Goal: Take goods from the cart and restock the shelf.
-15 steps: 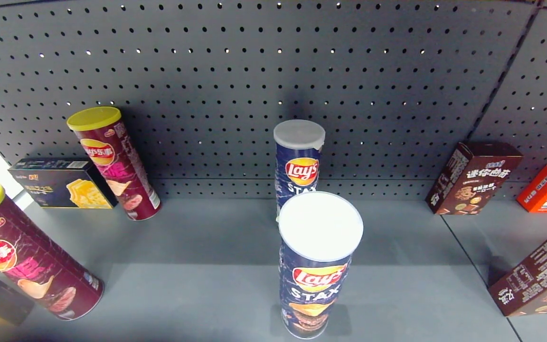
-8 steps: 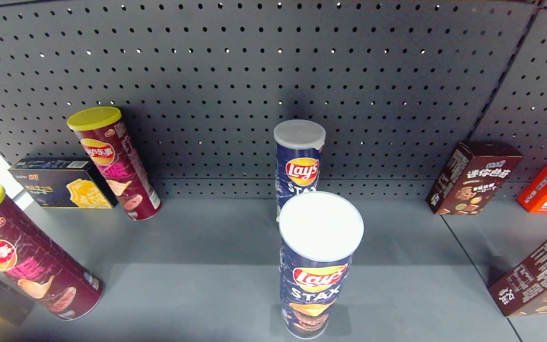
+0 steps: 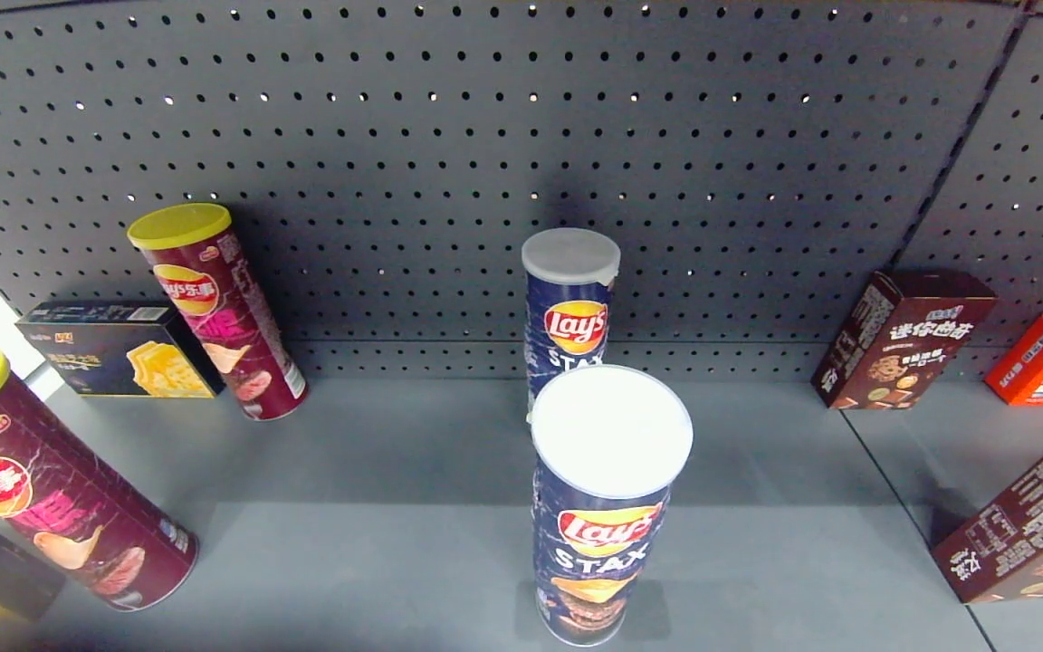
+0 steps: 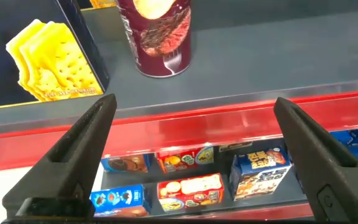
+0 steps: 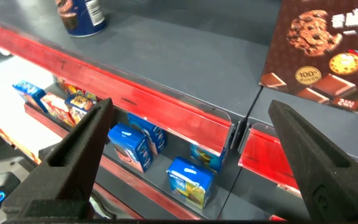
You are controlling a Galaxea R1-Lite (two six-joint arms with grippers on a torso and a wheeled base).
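Two blue chip cans stand upright mid-shelf, the near one (image 3: 607, 507) in front of the far one (image 3: 569, 308) by the pegboard. My left gripper (image 4: 194, 165) is open and holds nothing, in front of the shelf's red edge (image 4: 185, 127); a maroon can (image 4: 160, 37) and a black cracker box (image 4: 42, 56) stand beyond it. My right gripper (image 5: 191, 158) is open and bare too, before the red edge (image 5: 135, 93), with a brown cookie box (image 5: 328, 50) and a blue can's base (image 5: 82, 15) behind.
On the grey shelf (image 3: 377, 507), maroon cans (image 3: 214, 308) (image 3: 51, 489) and a black box (image 3: 114, 349) stand left; brown boxes (image 3: 902, 340) (image 3: 1024, 525) and an orange box (image 3: 1042, 358) right. Bare shelf lies either side of the blue cans. Small packs (image 4: 188, 190) (image 5: 132, 146) fill the lower shelf.
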